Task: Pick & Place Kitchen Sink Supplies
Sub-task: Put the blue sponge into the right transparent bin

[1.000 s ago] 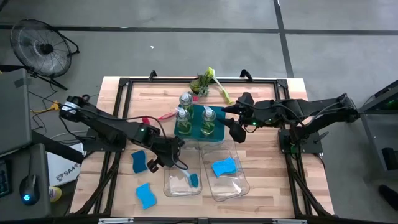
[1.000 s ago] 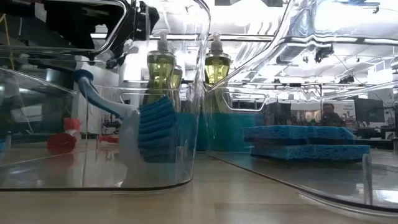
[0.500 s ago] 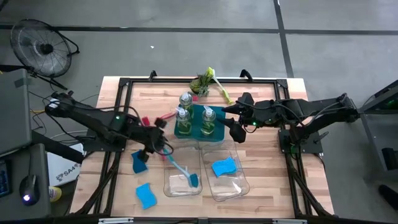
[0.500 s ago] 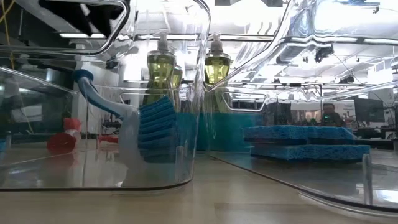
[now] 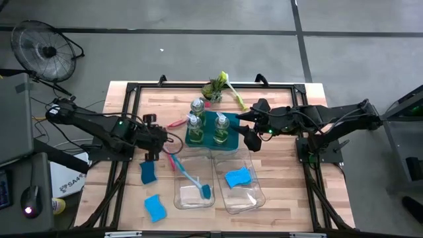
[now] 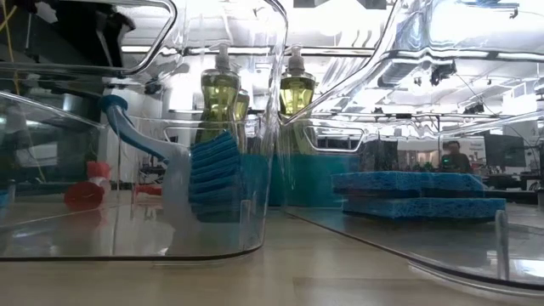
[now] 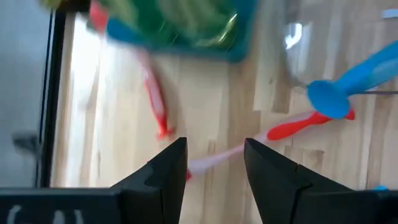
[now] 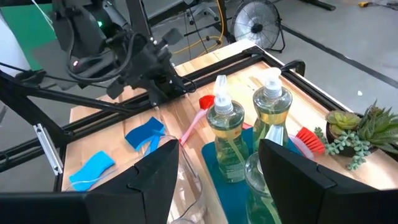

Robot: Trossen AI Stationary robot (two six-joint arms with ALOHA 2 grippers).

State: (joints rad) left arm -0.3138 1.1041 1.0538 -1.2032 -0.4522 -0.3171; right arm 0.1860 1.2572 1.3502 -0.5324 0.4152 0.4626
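Note:
A blue dish brush (image 5: pixel 192 178) lies in the left clear bin (image 5: pixel 178 200), head on the bin floor (image 6: pixel 212 178), handle leaning over the bin's far left rim. My left gripper (image 5: pixel 157 152) hovers open left of that bin, above a red-pink brush (image 7: pixel 292 129) lying flat on the table. A second red-pink brush (image 5: pixel 176 123) lies farther back. Three soap bottles (image 5: pixel 193 122) stand on the teal tray (image 5: pixel 228 147). My right gripper (image 5: pixel 253 142) hangs open, holding nothing, beside the tray's right edge. Two stacked blue sponges lie in the right bin.
Two blue sponges (image 5: pixel 148 172) (image 5: pixel 155 207) lie on the table left of the bins. A potted plant (image 5: pixel 215 87) and a yellow-green brush (image 5: pixel 232 92) sit at the far edge. A black frame rail (image 5: pixel 129 106) borders the table.
My left gripper has drawn back from the left bin toward the table's left and far side, rising and rolling its wrist. The blue brush has stayed in the bin, its handle leaning on the rim.

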